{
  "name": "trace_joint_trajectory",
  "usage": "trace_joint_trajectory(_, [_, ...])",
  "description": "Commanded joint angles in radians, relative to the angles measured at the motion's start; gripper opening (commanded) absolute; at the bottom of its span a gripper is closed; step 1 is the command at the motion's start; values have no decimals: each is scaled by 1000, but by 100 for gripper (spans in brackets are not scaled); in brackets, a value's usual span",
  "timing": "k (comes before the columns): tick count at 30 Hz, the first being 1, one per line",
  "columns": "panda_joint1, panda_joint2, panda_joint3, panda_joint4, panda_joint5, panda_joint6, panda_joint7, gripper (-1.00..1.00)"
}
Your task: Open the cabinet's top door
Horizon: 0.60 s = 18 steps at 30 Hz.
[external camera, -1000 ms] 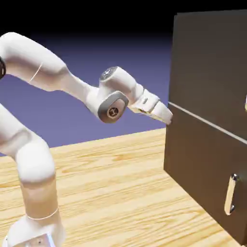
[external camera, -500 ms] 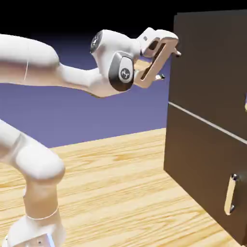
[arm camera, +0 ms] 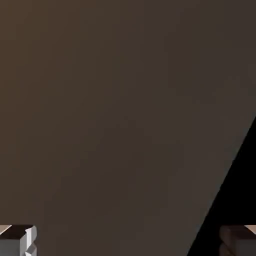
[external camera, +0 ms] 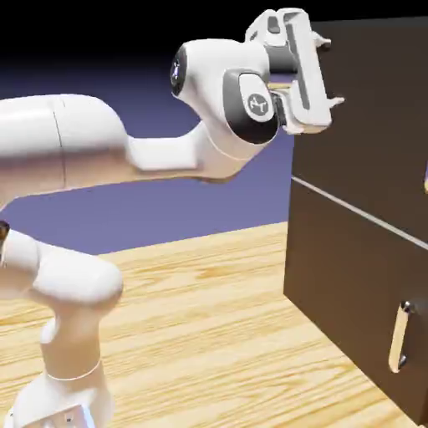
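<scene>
**Hand high at the cabinet's upper corner**

The arm (external camera: 125, 159) reaches level from the exterior view's left, wrist bent so the hand (external camera: 328, 71) faces the top door (external camera: 368, 117) near its upper left corner, fingers spread wide with nothing between them. The cabinet (external camera: 351, 276) stands on the counter (external camera: 192, 318) at the right.

Only the exterior view shows the pale seam and the lower panel's silver handle (external camera: 400, 336). The hand view shows just dark panel (arm camera: 110, 115), a black wedge at lower right, and both fingertips (arm camera: 17, 240) far apart.
</scene>
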Motion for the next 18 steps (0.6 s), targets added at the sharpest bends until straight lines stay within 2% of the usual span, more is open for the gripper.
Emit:
trace_joint_trajectory(1, [24,-11,-28,17,-42,2,-44,0])
trace_joint_trajectory(14, [331,-153,-388,242,-589,27,-609,0])
trace_joint_trajectory(18, [410,-159,-421,303,-602,14,-631,0])
